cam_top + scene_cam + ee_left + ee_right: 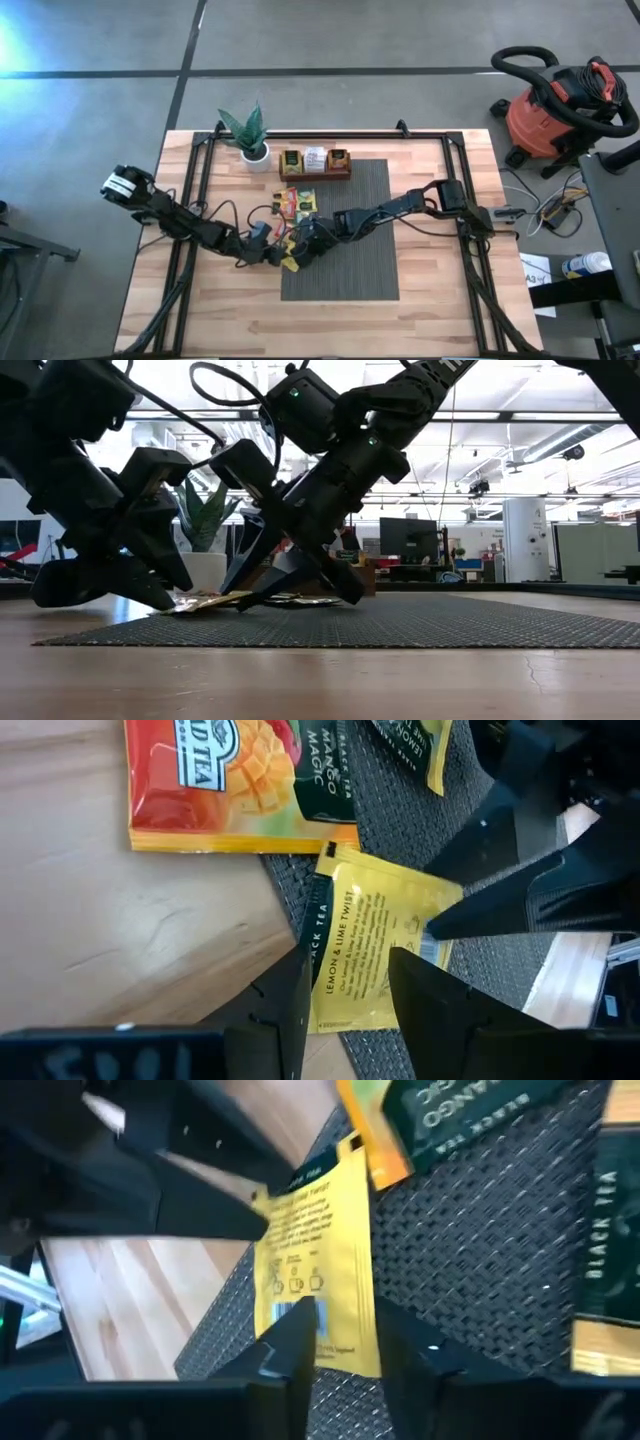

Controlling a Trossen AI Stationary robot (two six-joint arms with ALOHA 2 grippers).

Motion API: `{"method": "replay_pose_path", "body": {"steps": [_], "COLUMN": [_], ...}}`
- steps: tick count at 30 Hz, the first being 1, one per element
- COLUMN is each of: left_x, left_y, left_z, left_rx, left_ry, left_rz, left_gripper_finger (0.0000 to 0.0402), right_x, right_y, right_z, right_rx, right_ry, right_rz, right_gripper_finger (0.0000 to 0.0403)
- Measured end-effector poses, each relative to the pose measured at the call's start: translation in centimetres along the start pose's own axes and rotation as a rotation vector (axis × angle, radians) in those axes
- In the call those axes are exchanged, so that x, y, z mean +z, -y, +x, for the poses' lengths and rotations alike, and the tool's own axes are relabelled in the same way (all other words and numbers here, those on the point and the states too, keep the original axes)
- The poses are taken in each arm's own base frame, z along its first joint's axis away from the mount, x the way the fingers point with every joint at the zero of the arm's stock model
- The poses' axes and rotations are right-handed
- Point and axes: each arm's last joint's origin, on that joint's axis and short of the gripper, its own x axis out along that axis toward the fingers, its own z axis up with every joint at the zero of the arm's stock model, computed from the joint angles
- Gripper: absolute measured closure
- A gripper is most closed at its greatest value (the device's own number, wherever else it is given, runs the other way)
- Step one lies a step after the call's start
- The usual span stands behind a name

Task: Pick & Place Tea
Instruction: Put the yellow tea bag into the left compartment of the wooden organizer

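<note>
A yellow tea sachet [370, 950] lies flat across the left edge of the grey mat [350, 250], one end on the wood. My left gripper [350, 990] is open and low over its plain end, a finger on either side. My right gripper [345, 1355] faces it from across the sachet. It is open with a narrower gap, and its fingers straddle the barcode end [300, 1315]. In the high view both grippers meet near the sachet [290, 263]. My right gripper has one fingertip [445, 925] at the edge of the sachet's barcode end [432, 945], slanting down from the table's right. Its other finger stands off the sachet, which stays flat on the mat. My left gripper: I cannot tell whether its fingers touch the sachet.
Several more sachets [297, 203] lie at the mat's far left, an orange one [230, 780] nearest. A wooden tray [315, 162] with sachets stands at the far edge, with a potted plant [250, 135] to its left.
</note>
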Motion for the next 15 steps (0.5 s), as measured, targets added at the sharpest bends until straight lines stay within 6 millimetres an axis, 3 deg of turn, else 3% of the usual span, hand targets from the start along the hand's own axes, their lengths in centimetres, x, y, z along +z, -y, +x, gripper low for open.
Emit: {"method": "replay_pose_path", "body": {"steps": [6,11,15], "left_x": [0.0,0.3,1.2], "left_y": [0.0,0.4,1.5], "left_z": [0.0,-0.7,-2.4], "left_rx": [-0.001,-0.031,-0.094], "left_ry": [0.007,0.011,0.099], "left_rz": [0.015,0.008,0.012], "left_gripper_finger": [0.0264,0.0264,0.0264], "right_x": [0.3,0.7,1.2], "right_y": [-0.6,-1.4,-2.2], "right_z": [-0.2,-0.7,-2.6], "right_rx": [0.019,0.032,-0.021], "right_ry": [0.011,0.04,0.104], "right_rz": [-0.076,-0.158,-0.235], "right_gripper_finger": [0.0383,0.0393,0.0394]}}
